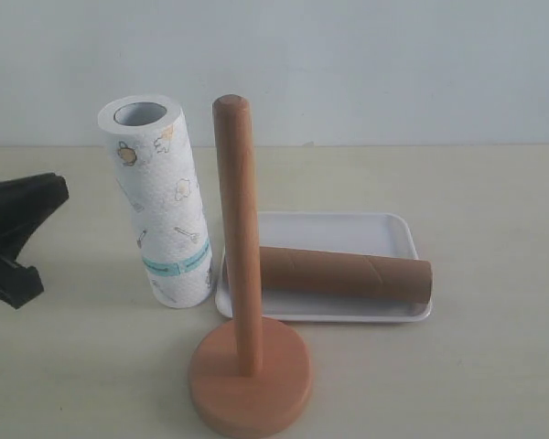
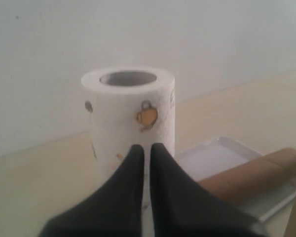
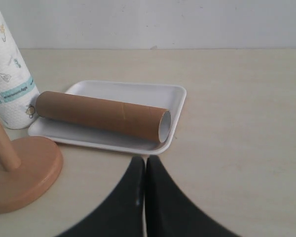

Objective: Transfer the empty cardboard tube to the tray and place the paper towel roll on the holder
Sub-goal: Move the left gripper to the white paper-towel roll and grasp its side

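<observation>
Exterior view, items as we find them.

1. Roll (image 1: 156, 203): white, embossed, printed with small cartoon pictures. In the left wrist view we make out an orange teapot (image 2: 147, 116). A teal band (image 1: 177, 265) rings the lower part, and its print is too small for us to read. The roll stands upright on the table (image 1: 494, 366), left of centre, with its grey core open at the top.

2. Holder (image 1: 249, 375): reddish-brown wood, with its disc base at lower centre and its post (image 1: 238, 219) upright and bare. The roll stands just beside the post, to its left and further back.

3. Tray (image 1: 348, 229): white, shallow, right of centre, just behind the holder's base.

4. Tube (image 1: 348, 274): plain brown cardboard with no marking we can see. It lies on its side in the tray, along the near edge, with its right end reaching the rim.

5. Left claw (image 2: 147, 147): two black fingers drawn almost together with only a thin slit between them, gripping nothing. The roll stands straight ahead of the tips. At the left edge of the exterior view the claw sits apart from the roll.

6. Right claw (image 3: 145, 160): fingers pressed together, holding nothing. The tube and tray lie ahead of its tips, near but not touching.
</observation>
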Motion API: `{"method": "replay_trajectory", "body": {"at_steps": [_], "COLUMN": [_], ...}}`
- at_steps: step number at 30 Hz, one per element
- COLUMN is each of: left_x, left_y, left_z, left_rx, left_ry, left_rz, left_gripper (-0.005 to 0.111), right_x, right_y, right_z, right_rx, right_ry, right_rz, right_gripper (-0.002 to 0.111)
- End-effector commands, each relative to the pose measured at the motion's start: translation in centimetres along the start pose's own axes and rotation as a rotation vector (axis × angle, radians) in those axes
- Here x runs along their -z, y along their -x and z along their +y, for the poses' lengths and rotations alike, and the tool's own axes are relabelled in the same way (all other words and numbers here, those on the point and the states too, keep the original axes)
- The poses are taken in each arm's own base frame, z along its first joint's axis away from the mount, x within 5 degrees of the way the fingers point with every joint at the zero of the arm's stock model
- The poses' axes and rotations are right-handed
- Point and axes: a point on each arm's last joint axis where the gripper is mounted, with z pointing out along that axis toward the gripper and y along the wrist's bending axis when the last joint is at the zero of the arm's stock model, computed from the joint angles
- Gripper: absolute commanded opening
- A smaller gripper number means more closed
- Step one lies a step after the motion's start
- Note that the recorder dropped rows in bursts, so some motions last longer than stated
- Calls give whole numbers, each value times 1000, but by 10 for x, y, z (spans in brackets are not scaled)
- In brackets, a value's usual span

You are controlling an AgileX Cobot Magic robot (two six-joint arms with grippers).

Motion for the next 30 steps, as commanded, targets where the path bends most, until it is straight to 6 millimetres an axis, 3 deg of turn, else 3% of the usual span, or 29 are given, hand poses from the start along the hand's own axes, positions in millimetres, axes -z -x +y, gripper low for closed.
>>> {"method": "replay_trajectory", "body": {"at_steps": [1,4,7,10,14,17,30], "left_x": [-8,-13,-16,-19,-22,-24,-36], "left_y": [-16,-22,-25,-29,-35,-39,-56], "left_z": [6,9,9,8,7,7,13], "left_rx": [35,70,55,46,23,9,43], "left_ry": [19,36,17,-8,-35,-43,-52], "left_rz": [39,22,5,6,8,1,50], "left_gripper": [4,4,14,36,75,91,93], "right_x": [0,0,0,0,0,0,0], "right_y": [0,0,0,0,0,0,1], "right_z": [0,0,0,0,0,0,0], "right_rx": [6,6,6,6,6,6,6], "right_ry": [-3,-3,-3,-3,-3,-3,-4], "right_rz": [-5,-5,-5,-5,-5,-5,-13], "right_gripper": [0,0,0,0,0,0,0]}}
